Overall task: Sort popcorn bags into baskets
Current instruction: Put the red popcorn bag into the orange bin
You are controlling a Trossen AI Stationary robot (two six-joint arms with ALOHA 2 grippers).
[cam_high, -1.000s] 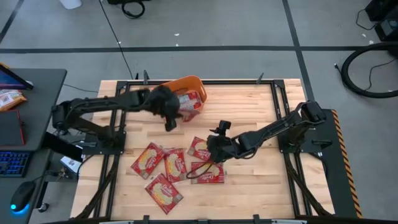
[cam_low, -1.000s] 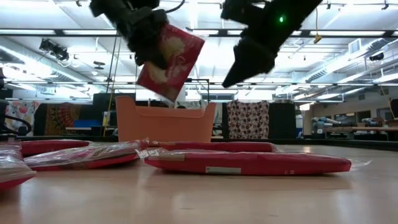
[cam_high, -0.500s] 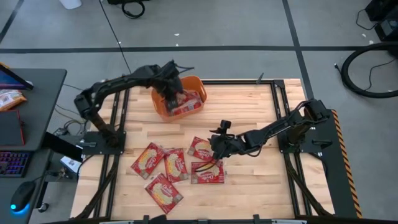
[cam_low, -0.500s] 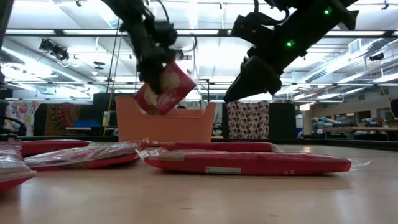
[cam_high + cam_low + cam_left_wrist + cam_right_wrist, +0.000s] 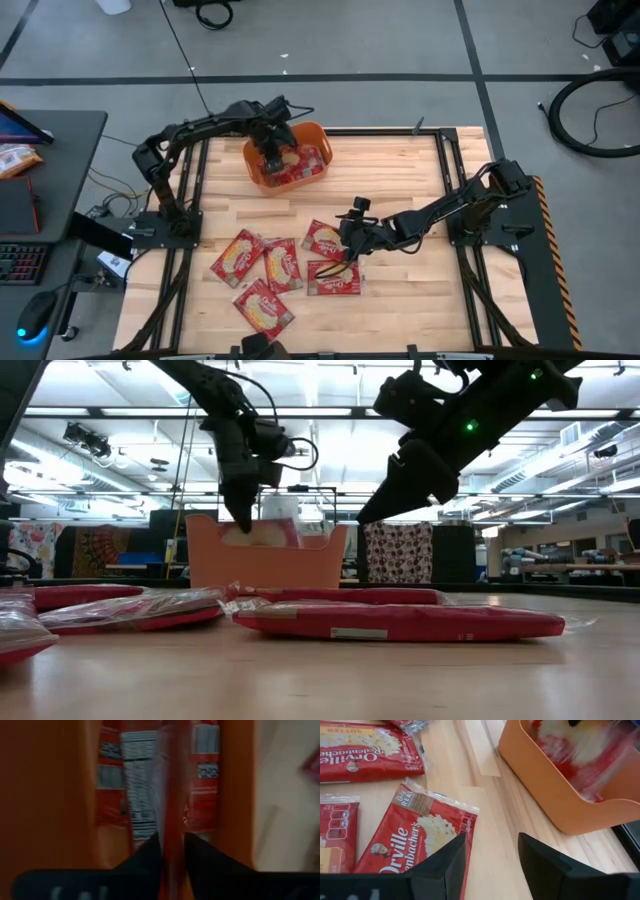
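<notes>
Grey floor (image 5: 400,40) all around, marked with dark lines. Wooden table (image 5: 400,165) in the middle. Dark desk (image 5: 50,150) at one side, with a keyboard (image 5: 20,262) and a mouse (image 5: 35,318). Black cables (image 5: 590,110) lying about. Long bright ceiling lights (image 5: 330,410) overhead. Patterned cloths (image 5: 398,552) hanging far back.

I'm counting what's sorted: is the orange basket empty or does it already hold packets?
Not empty: the orange basket holds red popcorn bags, and the left gripper is inside it with another.
</notes>
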